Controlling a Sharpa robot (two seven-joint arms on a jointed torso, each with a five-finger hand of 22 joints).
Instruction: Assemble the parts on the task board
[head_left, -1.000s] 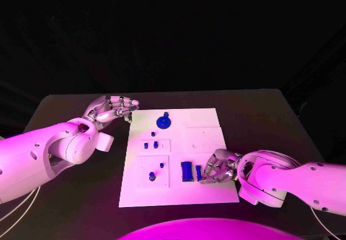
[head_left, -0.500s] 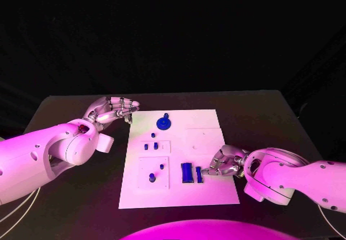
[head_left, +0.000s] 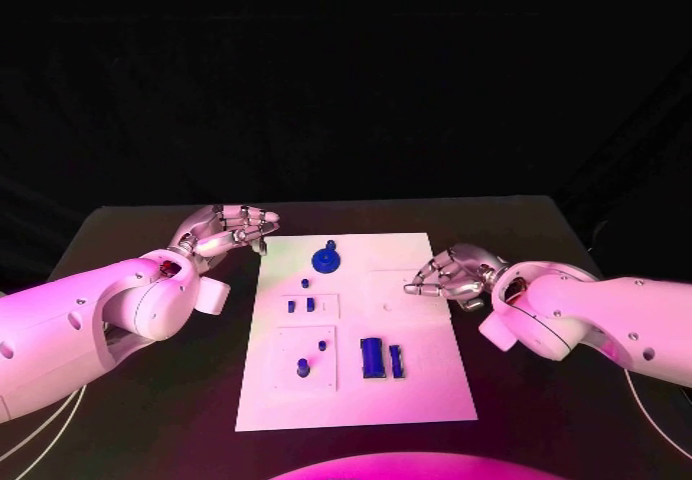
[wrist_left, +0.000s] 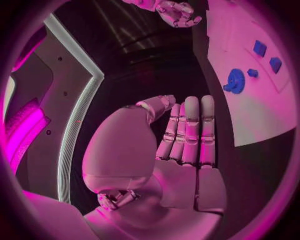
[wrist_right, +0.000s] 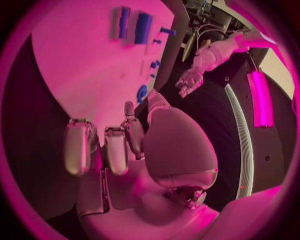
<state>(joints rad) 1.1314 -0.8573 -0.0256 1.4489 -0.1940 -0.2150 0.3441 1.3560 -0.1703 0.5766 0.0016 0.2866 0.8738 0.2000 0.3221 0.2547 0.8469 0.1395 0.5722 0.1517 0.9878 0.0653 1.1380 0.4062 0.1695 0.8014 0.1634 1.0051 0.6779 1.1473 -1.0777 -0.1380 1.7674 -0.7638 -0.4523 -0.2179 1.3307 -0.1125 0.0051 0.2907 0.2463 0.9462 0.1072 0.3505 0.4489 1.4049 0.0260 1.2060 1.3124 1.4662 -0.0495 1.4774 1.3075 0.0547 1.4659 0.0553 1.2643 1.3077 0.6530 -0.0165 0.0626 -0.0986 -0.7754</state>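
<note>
**Both robot hands hover off the board, holding nothing**

The flat white rectangular task board (head_left: 378, 300) lies in the middle of the black tabletop (head_left: 130, 225), its long side running away from the robot. At its far end a round blue disc-shaped part with a raised knob (head_left: 327, 260) stands on the board. Below it, a tiny blue peg (head_left: 306, 283) sits alone, then two small blue blocks (head_left: 300, 304) stand side by side in a wide rectangular recessed panel. A larger square panel nearer the robot carries two more small blue pegs (head_left: 307, 362). Beside that panel, toward the right, two upright blue rectangular bars (head_left: 382, 357) stand close together, the left one wider than the right.

The right silver robot hand (head_left: 450, 275) hangs over the board's right edge, about level with the small blocks, its fingers curled inward with nothing between them; the right wrist view shows the same bent fingers (wrist_right: 106, 147) above bare board. The left silver robot hand (head_left: 228, 230) is over the tabletop just beyond the board's far left corner, fingers bent toward the thumb and empty. In the left wrist view its fingers (wrist_left: 190, 131) lie pressed side by side, with the disc-shaped part nearby on the board
</note>
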